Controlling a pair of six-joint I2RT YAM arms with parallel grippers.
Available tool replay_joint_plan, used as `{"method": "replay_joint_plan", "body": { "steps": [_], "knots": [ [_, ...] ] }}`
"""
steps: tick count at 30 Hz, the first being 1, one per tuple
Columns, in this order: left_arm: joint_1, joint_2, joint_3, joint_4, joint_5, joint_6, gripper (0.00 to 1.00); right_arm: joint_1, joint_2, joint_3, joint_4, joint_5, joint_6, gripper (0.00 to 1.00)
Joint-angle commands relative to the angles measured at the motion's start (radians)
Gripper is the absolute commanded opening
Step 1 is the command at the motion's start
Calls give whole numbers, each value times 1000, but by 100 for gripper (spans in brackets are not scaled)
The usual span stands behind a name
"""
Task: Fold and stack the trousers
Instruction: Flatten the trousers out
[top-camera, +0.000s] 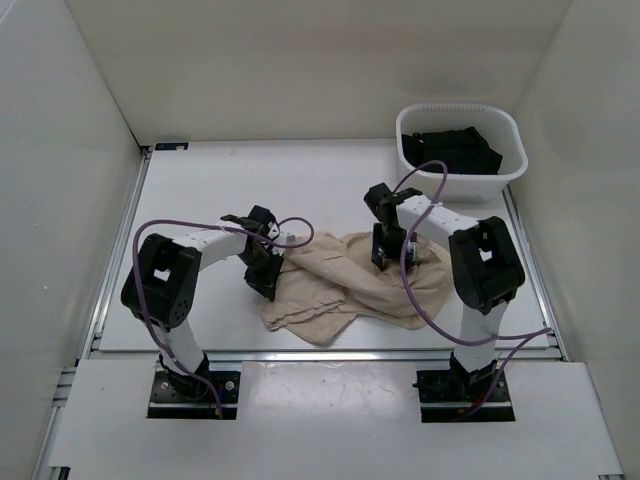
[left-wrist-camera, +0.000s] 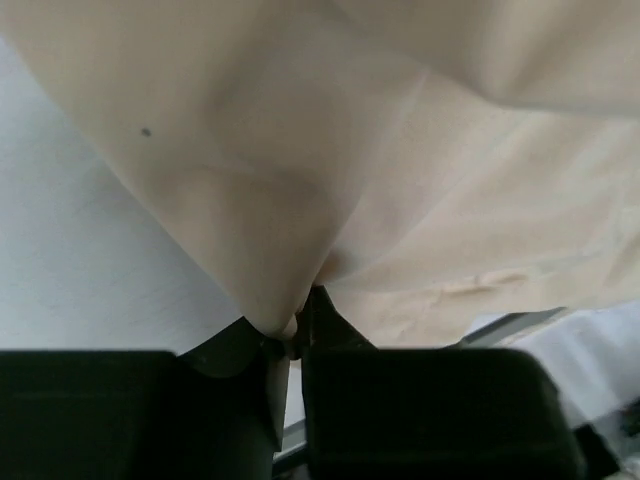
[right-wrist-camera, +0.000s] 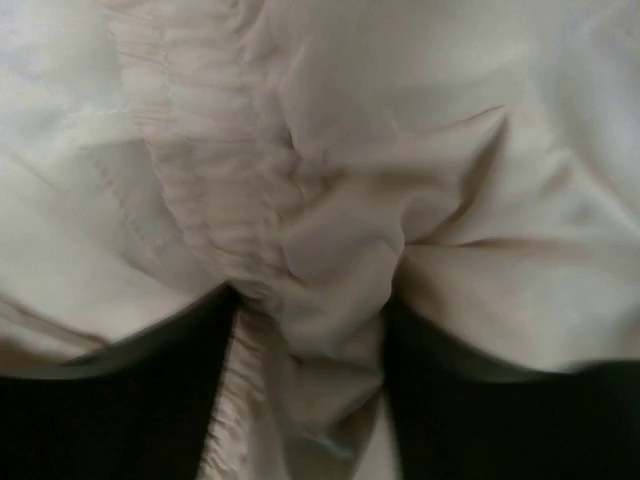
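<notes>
Trousers: the trousers (top-camera: 350, 285) lie bunched up mid-table (top-camera: 200, 180), between both claws.
Left claw: the left claw (left-wrist-camera: 290, 340) pinches a thin fold.
Right claw: the right claw (right-wrist-camera: 310, 330) is closing on a thick bunch near the stretchy waist.
Risk: I think the thin fold may slip out if the claws pull hard.
Around: the white basket (top-camera: 455, 186) of dark clothes (top-camera: 450, 150) sits well apart, not blocking.

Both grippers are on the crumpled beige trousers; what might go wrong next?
The left gripper pinches only a thin fold of the crumpled beige cotton trousers; it may slip out on lifting. The right gripper is closing on a thick bunched wad, so layers may lift together, spoiling the fold.
</notes>
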Motion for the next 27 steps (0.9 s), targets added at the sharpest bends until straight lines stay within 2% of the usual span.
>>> {"method": "replay_joint_plan", "body": {
  "steps": [1,2,4,5,6,7,9,10,11,12,13,15,16,19,21,23,24,25,27],
  "knots": [
    [-3,-7,-31,41,6,9,17,3,29,18,-39,-44,-40,57],
    [7,-38,-31,41,-3,9,16,3,29,31,-48,-56,-40,30],
    [40,-75,-31,41,-97,9,16,3,17,91,-48,-91,-50,6],
    [66,-95,-22,41,-140,9,16,3,8,125,-59,-112,-50,0],
    [101,-134,-7,41,-185,9,15,3,-1,164,-59,-142,-50,0],
    [195,-150,39,41,-260,9,15,3,-24,209,-48,-175,-59,0],
    [321,-185,108,41,-308,9,15,3,-64,364,-27,-290,-50,0],
    [457,-185,151,41,-319,9,15,3,-79,419,-12,-324,-50,0],
    [522,-195,242,41,-328,9,15,3,-96,470,24,-350,-37,0],
    [584,-195,286,31,-328,9,15,3,-134,558,42,-367,-25,0],
    [691,-195,326,31,-342,9,15,3,-155,592,56,-367,-25,0],
    [776,-204,421,22,-351,9,15,3,-228,634,65,-329,-16,0],
    [837,-231,440,22,-351,9,15,-14,-257,625,65,-302,-16,0],
    [885,-282,443,22,-365,9,15,-51,-394,507,65,-169,-4,0],
    [896,-349,386,22,-394,9,15,-91,-498,314,30,-111,27,0],
    [917,-418,331,22,-429,9,15,-130,-572,166,10,-43,99,5],
    [917,-441,259,22,-446,9,15,-140,-651,8,-22,-10,137,9],
    [926,-464,215,22,-461,9,15,-149,-691,-72,-39,17,180,30],
    [926,-546,76,-21,-471,9,15,-161,-800,-224,-92,59,303,67]
  ]
}}
